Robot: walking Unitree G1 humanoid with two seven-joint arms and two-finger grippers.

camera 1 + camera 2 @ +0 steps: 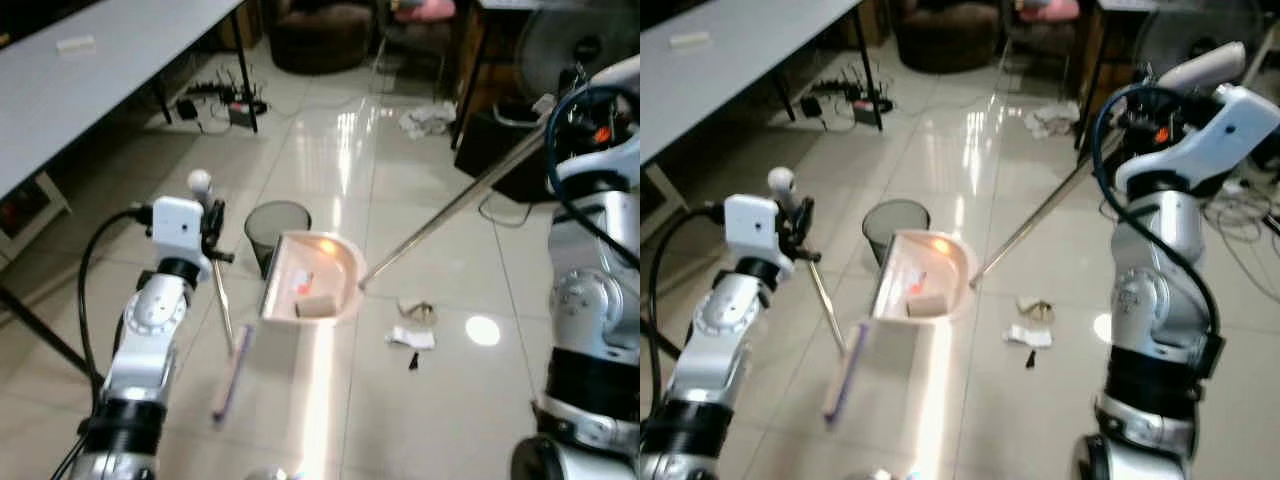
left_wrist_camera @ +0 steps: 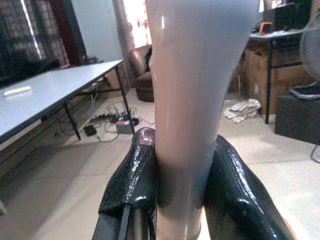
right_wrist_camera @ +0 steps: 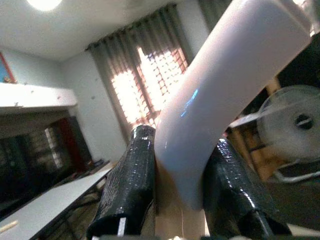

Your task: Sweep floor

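Observation:
My left gripper (image 1: 211, 228) is shut on the thin broom handle (image 1: 221, 300), which runs down to a purple-edged brush head (image 1: 230, 382) on the tiles. In the left wrist view both black fingers (image 2: 134, 180) clamp the pale handle (image 2: 190, 100). My right gripper (image 1: 1137, 112) is raised at the right, shut on the white grip (image 3: 225, 85) of a long metal pole (image 1: 460, 200). The pole slants down to a pinkish dustpan (image 1: 335, 255) held above the floor. A small tan block (image 1: 315, 305) lies inside the pan. Crumpled scraps (image 1: 412, 325) lie on the tiles just right of it.
A dark mesh bin (image 1: 277, 226) stands right behind the dustpan. A long grey table (image 1: 90, 80) runs along the left, with cables and a power strip (image 1: 225, 100) beyond it. A fan (image 1: 575, 45), a black box and more cables crowd the far right.

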